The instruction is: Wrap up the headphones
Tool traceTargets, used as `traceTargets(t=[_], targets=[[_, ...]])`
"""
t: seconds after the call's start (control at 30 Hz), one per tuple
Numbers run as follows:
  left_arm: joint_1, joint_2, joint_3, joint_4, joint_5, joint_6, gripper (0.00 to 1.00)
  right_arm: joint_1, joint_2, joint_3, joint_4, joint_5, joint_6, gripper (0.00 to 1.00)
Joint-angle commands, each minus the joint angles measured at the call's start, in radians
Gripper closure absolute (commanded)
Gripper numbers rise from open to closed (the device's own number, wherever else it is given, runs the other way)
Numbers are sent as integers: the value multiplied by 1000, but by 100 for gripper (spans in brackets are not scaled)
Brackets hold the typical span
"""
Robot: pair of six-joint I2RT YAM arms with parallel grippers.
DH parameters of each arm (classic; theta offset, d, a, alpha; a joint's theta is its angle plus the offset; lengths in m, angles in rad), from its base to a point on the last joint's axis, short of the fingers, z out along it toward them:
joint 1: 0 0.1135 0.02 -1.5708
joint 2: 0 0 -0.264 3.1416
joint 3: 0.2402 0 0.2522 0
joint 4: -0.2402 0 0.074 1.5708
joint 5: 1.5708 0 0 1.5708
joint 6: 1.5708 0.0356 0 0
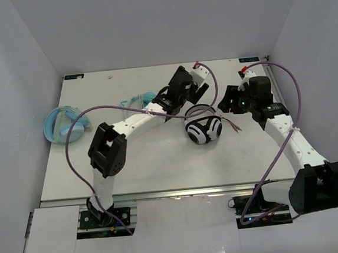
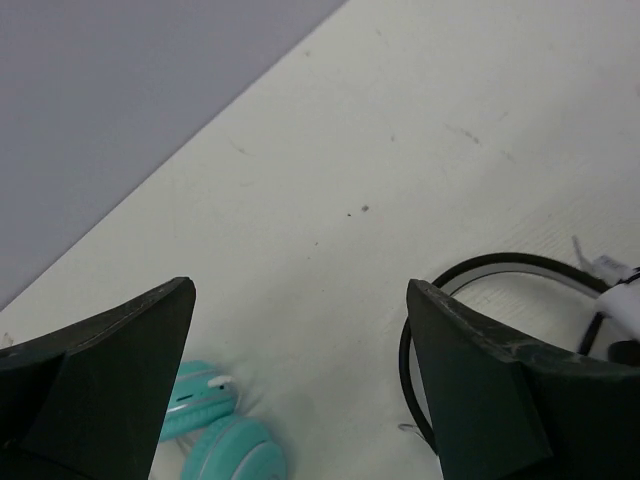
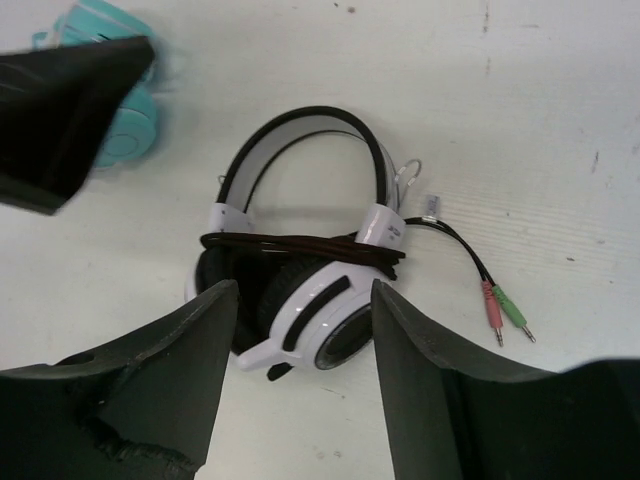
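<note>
While both arms reach out over the white table (image 1: 155, 169), the black-and-white over-ear headphones with white oval earcups (image 1: 203, 129) lie on it a little right of its middle, well apart from every edge. Their thin black cable (image 3: 300, 243) is wound in several turns across the band just above the earcups, and its loose end trails toward the right edge, ending in a pink and a green plug (image 3: 505, 315). The left gripper (image 1: 197, 91) hangs just beyond the headphones on the far side, its jaws spread wide with nothing between them. The right gripper (image 1: 229, 100) sits just right of the headphones, jaws parted and gripping nothing. Teal headphones (image 1: 140, 99) lie under the left arm, and chunky light-blue headphones (image 1: 62, 124) rest by the left edge.
</note>
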Motion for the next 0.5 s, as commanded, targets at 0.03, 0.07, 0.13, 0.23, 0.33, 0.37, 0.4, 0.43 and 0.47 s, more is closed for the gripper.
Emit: traceTargets(t=[0.03, 0.07, 0.13, 0.23, 0.33, 0.37, 0.4, 0.43, 0.47], targets=[[4, -292, -55, -141, 35, -234, 2, 47, -76, 96, -70, -13, -6, 36], [4, -338, -74, -159, 57, -258, 2, 55, -87, 95, -72, -14, -3, 36], [4, -397, -112, -201, 97, -302, 2, 86, -111, 92, -72, -11, 3, 36], [4, -536, -259, -208, 234, -437, 2, 180, -139, 72, -73, 36, 13, 35], [4, -711, -429, -167, 347, -538, 2, 297, -155, 56, -65, 89, 17, 32], [1, -792, -515, -138, 361, -592, 2, 347, -161, 49, -60, 101, 20, 31], [-1, -841, -568, -121, 378, -619, 2, 373, -164, 42, -47, 129, 24, 30], [-2, -887, -661, -101, 406, -657, 2, 404, -170, 20, -34, 137, 23, 29], [-3, -952, -696, -79, 420, -673, 2, 446, -177, 9, -17, 154, 20, 28]])
